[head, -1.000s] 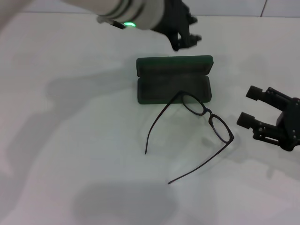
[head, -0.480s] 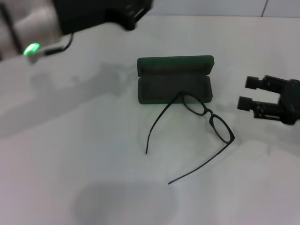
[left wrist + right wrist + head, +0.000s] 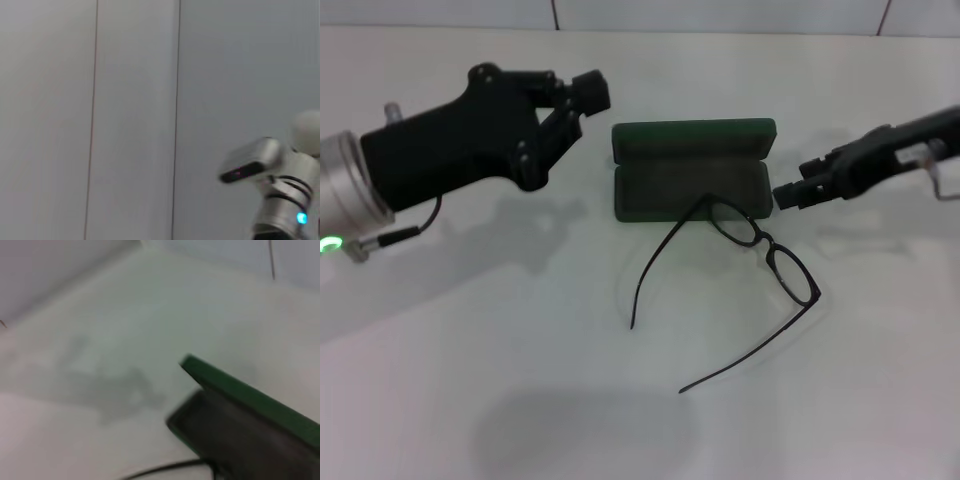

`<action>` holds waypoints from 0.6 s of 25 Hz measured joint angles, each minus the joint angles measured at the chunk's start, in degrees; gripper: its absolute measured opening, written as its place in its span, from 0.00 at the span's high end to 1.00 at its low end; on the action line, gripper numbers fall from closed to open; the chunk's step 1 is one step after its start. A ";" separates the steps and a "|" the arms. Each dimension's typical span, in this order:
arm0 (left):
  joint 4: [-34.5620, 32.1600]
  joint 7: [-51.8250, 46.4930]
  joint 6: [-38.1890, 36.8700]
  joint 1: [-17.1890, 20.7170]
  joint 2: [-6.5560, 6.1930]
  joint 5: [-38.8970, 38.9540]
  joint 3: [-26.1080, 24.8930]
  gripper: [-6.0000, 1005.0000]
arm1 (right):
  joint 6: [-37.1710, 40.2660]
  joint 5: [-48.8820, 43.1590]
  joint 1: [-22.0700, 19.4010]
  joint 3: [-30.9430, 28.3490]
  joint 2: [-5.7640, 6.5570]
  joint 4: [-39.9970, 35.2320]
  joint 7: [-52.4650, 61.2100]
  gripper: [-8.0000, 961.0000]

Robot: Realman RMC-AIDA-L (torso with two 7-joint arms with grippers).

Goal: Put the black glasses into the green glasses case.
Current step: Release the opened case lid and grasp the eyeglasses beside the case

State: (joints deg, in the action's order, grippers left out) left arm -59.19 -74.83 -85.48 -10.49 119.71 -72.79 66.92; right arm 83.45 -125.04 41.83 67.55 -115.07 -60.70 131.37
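- The green glasses case [image 3: 691, 182] lies open on a plain white table [image 3: 470, 380], its lid standing up along the far edge and its dark lined tray facing up. Everything below is placed from this case.
- The black glasses [image 3: 740, 270] are not in the case. They sit unfolded on the table on the near side of the case, toward its right end; one lens overlaps the near rim of the tray, and the other lens and both long temple arms trail away from the case across the table.
- The left gripper [image 3: 582, 103] hovers just beyond the left end of the case. Its fingers look closed and hold nothing.
- The right gripper [image 3: 788, 195] sits just beyond the right end of the case, close to the nearest lens of the glasses. It is seen side-on, with its fingers partly open. It does not appear to hold anything.
- Progress, as a judgement: the case is already open and ready, but the main work is undone. The glasses have yet to be grasped, probably folded or at least lined up, and laid in the tray.
- The right wrist view shows a corner of the case and a thin black line of the frame.
- The left wrist view shows only a pale panelled wall and part of the other arm.
- No brand, label or readable writing can be made out on the case, the glasses or the table.
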 joint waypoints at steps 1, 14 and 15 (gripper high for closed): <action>1.23 0.69 -0.70 -0.17 0.01 0.11 -0.42 0.96 | 0.83 -3.28 2.27 0.05 -0.16 0.42 2.53 0.34; 15.21 12.87 -9.43 -2.69 -0.79 0.11 -1.34 0.96 | 0.23 -13.25 20.56 6.88 -0.94 18.69 11.47 0.42; 15.88 13.13 -9.92 -2.60 -0.87 0.12 -1.87 0.96 | -0.44 -13.27 21.33 7.81 -0.99 20.28 11.60 0.43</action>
State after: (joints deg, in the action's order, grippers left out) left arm -43.32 -61.71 -95.39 -13.09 118.84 -72.67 65.06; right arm 83.00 -138.31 63.16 75.36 -116.06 -40.42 142.98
